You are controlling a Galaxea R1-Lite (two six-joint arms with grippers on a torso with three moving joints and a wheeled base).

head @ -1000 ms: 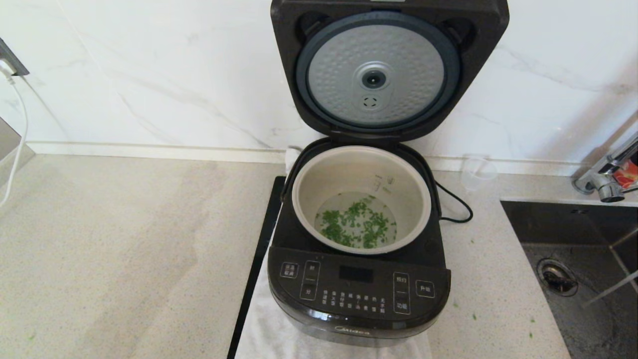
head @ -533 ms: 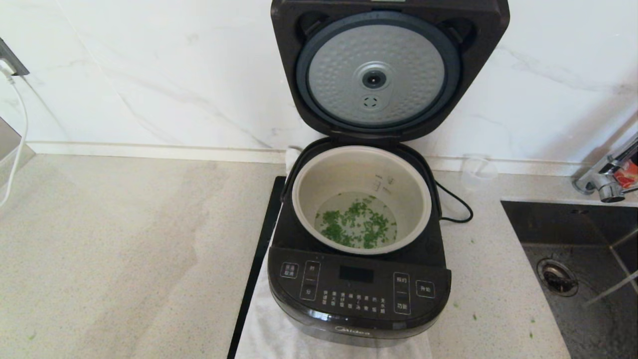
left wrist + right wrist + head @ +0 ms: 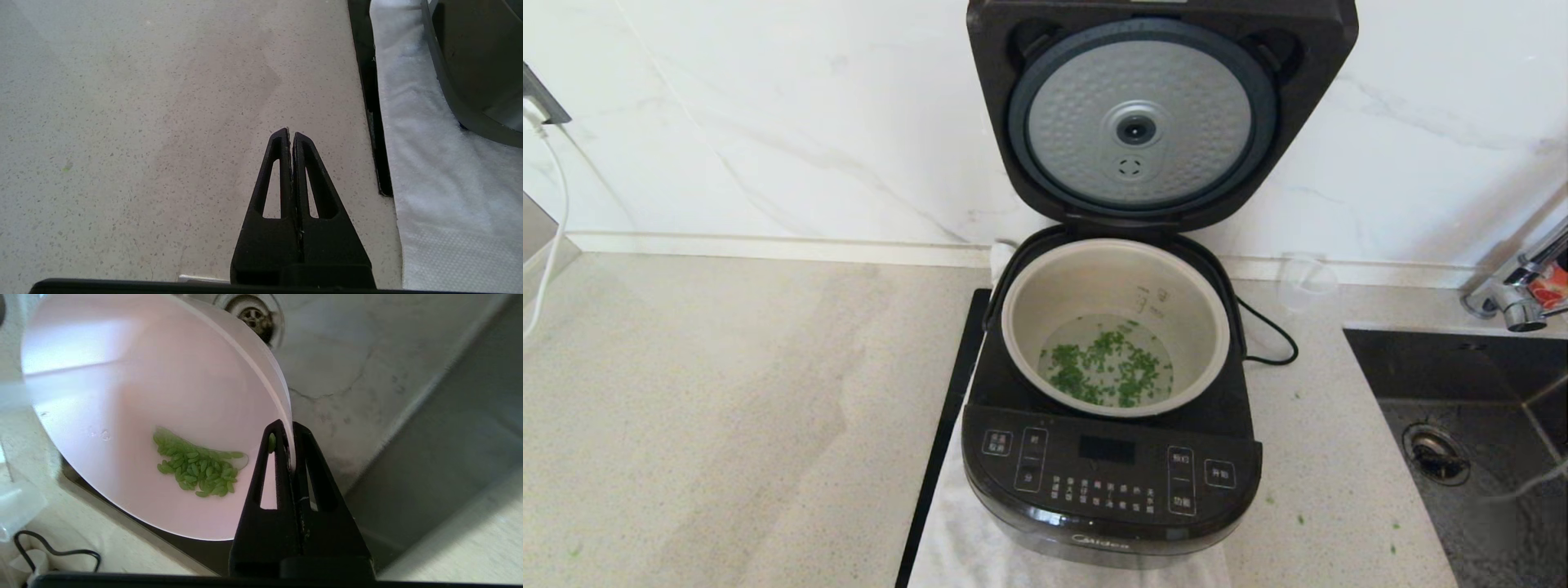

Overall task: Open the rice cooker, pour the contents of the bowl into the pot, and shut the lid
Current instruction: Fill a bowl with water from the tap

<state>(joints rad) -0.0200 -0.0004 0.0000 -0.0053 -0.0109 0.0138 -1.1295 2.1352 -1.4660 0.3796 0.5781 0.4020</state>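
Note:
The rice cooker (image 3: 1107, 482) stands open at the middle of the counter, its lid (image 3: 1139, 122) upright against the wall with the silver disc facing me. Green bits (image 3: 1107, 371) lie scattered on the bottom of the pot (image 3: 1094, 282). In the right wrist view my right gripper (image 3: 288, 426) is shut on the rim of the pink bowl (image 3: 135, 384), tilted above the sink (image 3: 367, 375). A small heap of green contents (image 3: 196, 467) still clings inside the bowl. My left gripper (image 3: 291, 132) is shut and empty over bare counter, left of the cooker (image 3: 478, 61). Neither arm shows in the head view.
A white cloth (image 3: 964, 547) lies under the cooker, on a black board. The dark sink (image 3: 1486, 376) with its drain (image 3: 1437, 453) lies to the right, a faucet (image 3: 1515, 298) behind it. A clear cup (image 3: 1305, 282) and a black cord (image 3: 1270, 335) sit beside the cooker.
The cooker, lid and pot have not moved. Pale streaks at the right edge over the sink have shifted lower and faded.

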